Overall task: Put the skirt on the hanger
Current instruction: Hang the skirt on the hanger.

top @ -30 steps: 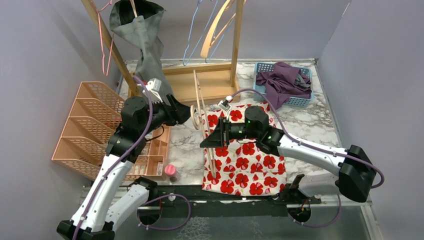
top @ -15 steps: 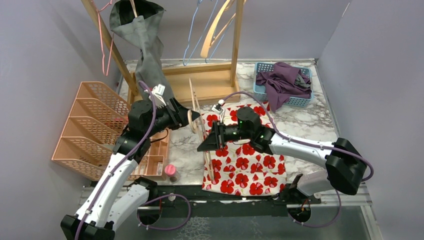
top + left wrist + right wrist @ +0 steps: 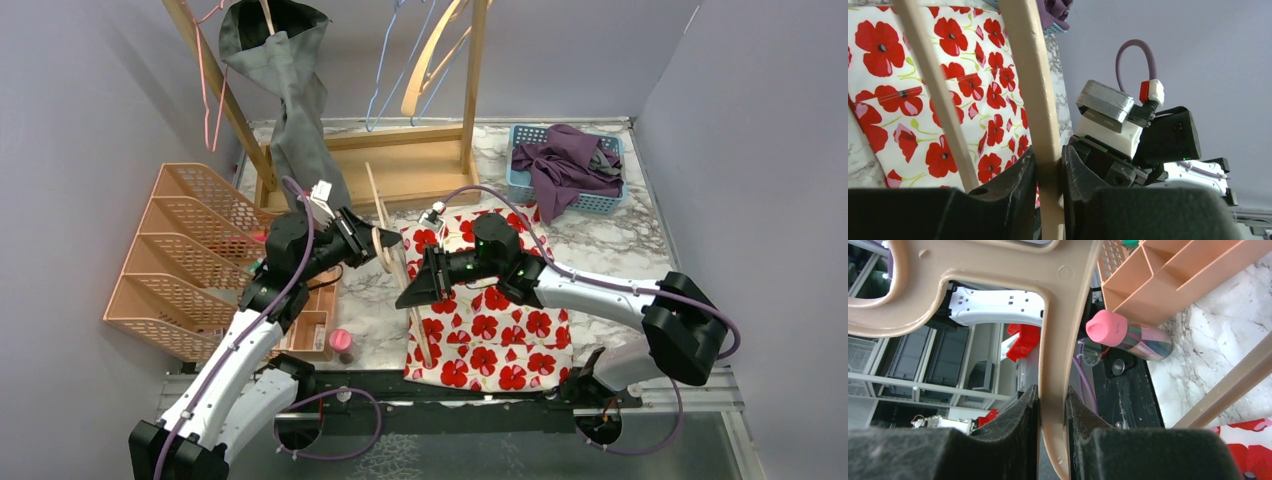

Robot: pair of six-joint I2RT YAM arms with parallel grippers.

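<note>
Skirt [image 3: 490, 320] lies flat on the table [image 3: 610, 250], front centre, with its near hem at the front edge. Hanger [image 3: 1030, 75] slants along the skirt's left edge, lower end over the cloth. Your left gripper [image 3: 1048, 175] is clenched on the hanger's bar, and your right gripper [image 3: 1053, 405] grasps the hanger too, lower down. Left side is tight, with the organiser [image 3: 170, 260] and bottle [image 3: 1128, 337] near. You have bare marble right of the skirt, up to the basket [image 3: 520, 135]. Only a narrow strip before the rack [image 3: 430, 160].
</note>
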